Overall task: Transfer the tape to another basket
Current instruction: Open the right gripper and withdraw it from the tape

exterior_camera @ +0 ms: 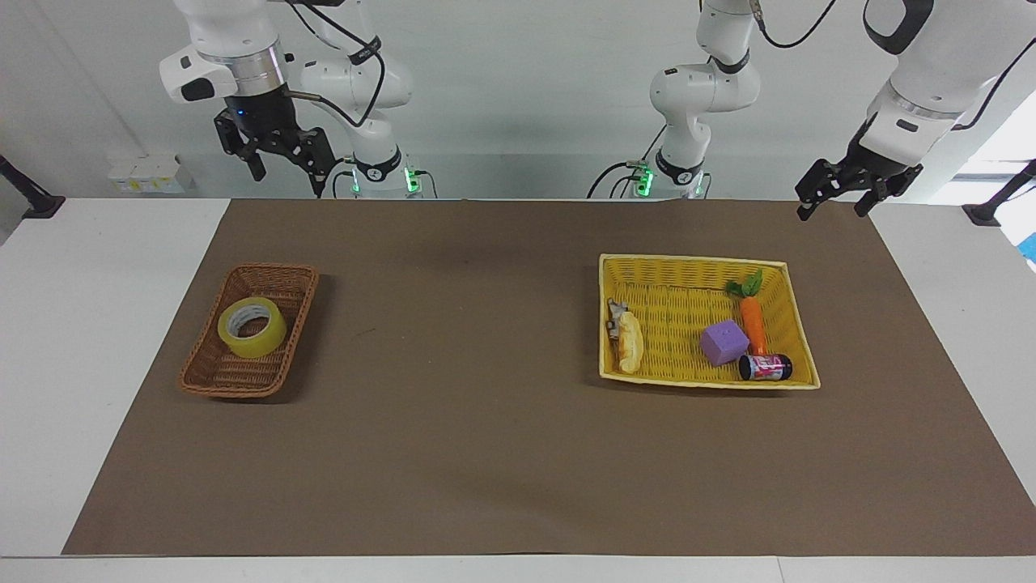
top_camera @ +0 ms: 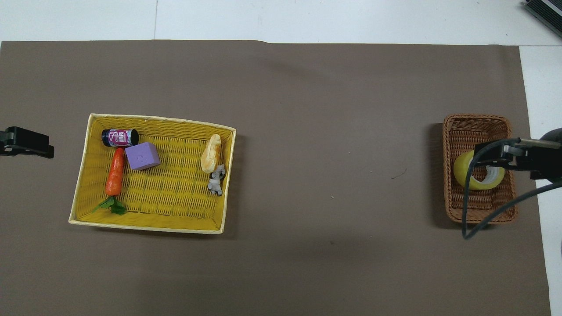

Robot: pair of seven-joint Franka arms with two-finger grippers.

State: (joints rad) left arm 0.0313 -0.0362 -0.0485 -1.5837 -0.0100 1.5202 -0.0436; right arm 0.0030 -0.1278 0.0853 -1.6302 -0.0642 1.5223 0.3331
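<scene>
Tape [exterior_camera: 252, 326]: thick translucent yellow roll, white core, lying tilted with its hole facing up, inside the basket [exterior_camera: 214, 378]. Basket: small, narrow, brown wicker, sloping sides, on brown mat at right arm's end of table.
</scene>
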